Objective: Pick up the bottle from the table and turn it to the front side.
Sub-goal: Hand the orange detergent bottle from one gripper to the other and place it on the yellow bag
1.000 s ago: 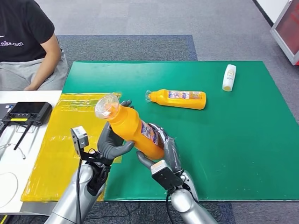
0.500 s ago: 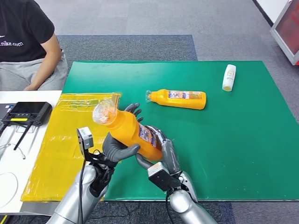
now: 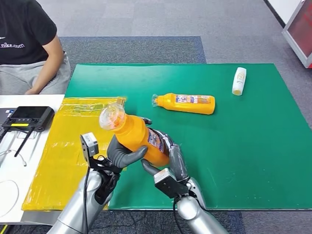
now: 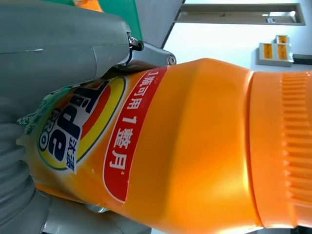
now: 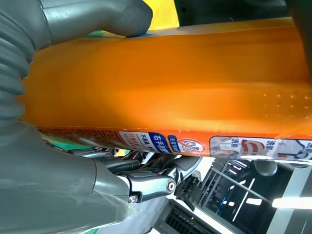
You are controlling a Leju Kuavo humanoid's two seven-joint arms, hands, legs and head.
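Holding an orange bottle [image 3: 138,138] up off the green mat [image 3: 239,156], both robot hands sit in the lower middle of the head view. The bottle is tilted, with its clear cap [image 3: 110,116] pointing to the upper left and its bottom end down to the right. What is inside it cannot be seen through the orange plastic. The left hand [image 3: 123,153] wraps around the bottle near its neck, with the thick thumb laid across its near side and the fingers closed on the far side. The right hand [image 3: 173,158] grips the bottom end, with its fingers bent around the label. In the left wrist view, the bottle's big label [image 4: 69,134] with round colored rings faces the camera. In the right wrist view, a strip of small print [image 5: 206,144] runs along the bottle. A second orange bottle [image 3: 185,103] lies flat on the mat in the middle of the head view. A small white bottle [image 3: 239,81] lies near the upper right. A yellow sheet [image 3: 62,151] lies at the left, on the mat. A person [image 3: 31,46] sits in the upper left corner.
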